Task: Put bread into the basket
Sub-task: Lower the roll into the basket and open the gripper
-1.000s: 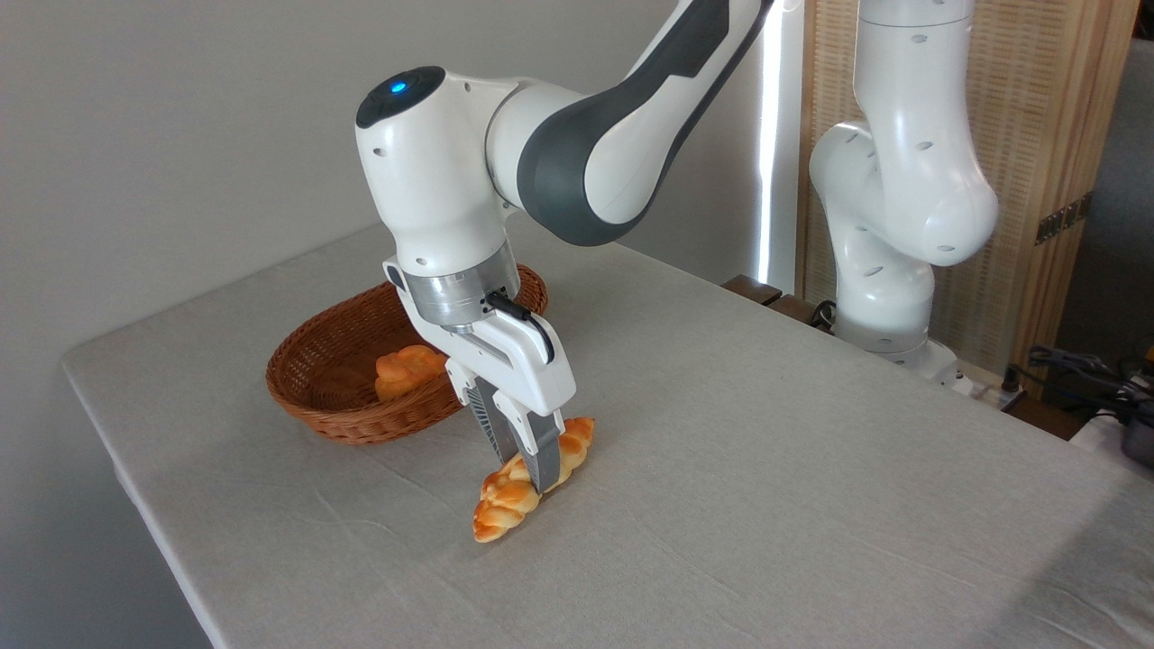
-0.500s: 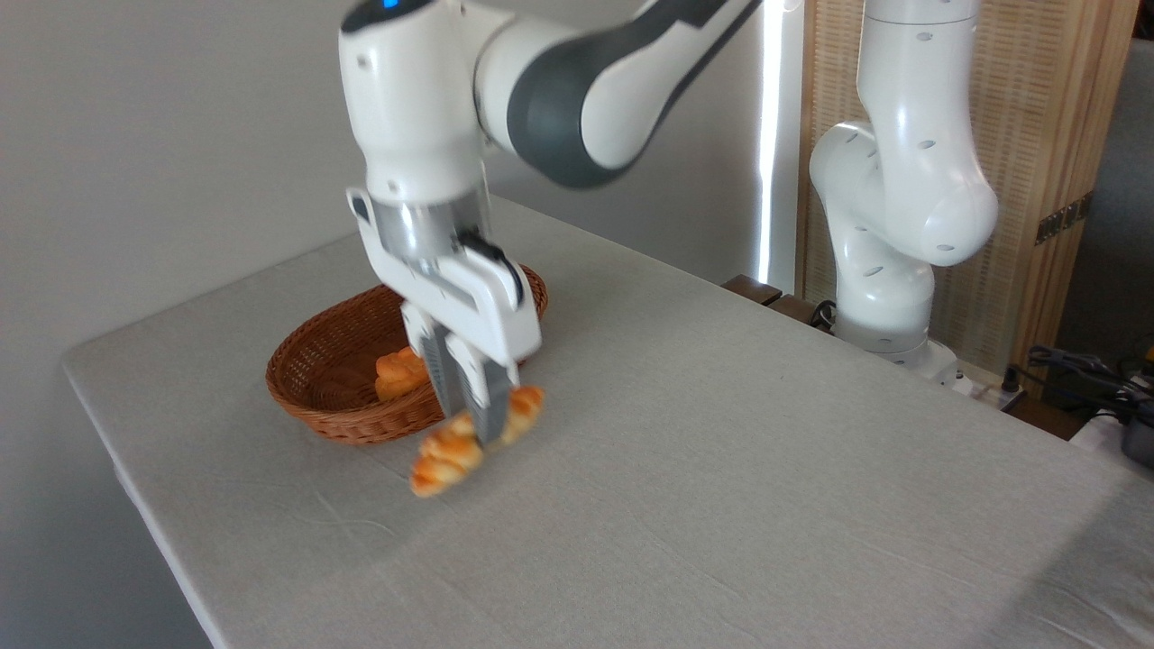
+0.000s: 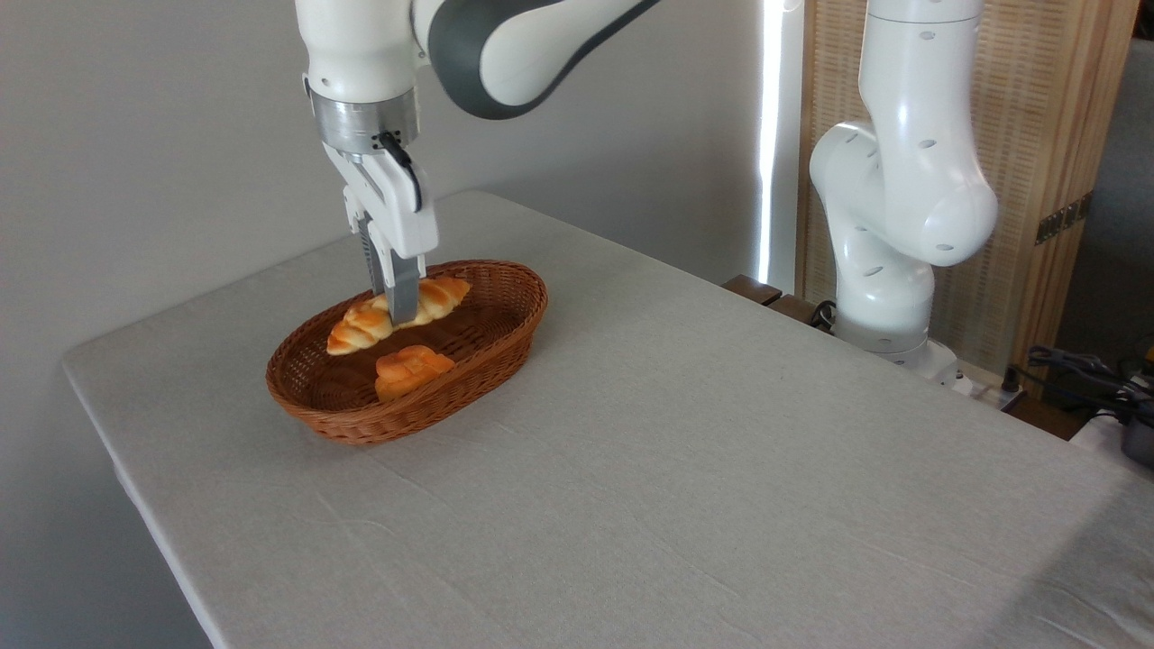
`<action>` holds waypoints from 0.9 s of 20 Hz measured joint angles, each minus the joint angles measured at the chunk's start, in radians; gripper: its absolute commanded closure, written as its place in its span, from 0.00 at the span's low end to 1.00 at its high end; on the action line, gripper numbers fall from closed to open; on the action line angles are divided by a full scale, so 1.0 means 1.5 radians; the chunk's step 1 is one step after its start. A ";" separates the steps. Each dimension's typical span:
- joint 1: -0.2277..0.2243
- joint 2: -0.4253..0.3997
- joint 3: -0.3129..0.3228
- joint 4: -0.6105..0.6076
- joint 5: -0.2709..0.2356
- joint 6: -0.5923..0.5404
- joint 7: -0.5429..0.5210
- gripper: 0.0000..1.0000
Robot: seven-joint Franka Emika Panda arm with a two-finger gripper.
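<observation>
A: Gripper (image 3: 397, 306)?
B: Clamped on the long braided golden-brown bread loaf (image 3: 397, 314), held over the oval reddish-brown wicker basket (image 3: 505, 335).
A: Below it?
B: Stubby orange bread piece (image 3: 410, 368), lying inside.

The gripper (image 3: 398, 311) covers the middle of the bread (image 3: 361, 326). The basket (image 3: 505, 320) rim hides the smaller bread piece's (image 3: 410, 367) six-o'clock underside.

1 fixed camera looks down across the table (image 3: 685, 505) (from its front corner).
</observation>
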 measured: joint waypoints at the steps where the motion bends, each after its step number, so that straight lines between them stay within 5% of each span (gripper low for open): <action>1: 0.000 0.006 -0.016 -0.001 0.000 -0.001 0.000 0.04; 4: -0.001 0.032 -0.044 -0.004 0.000 -0.001 -0.001 0.00; 18: 0.006 0.056 -0.040 0.000 0.000 -0.001 -0.001 0.00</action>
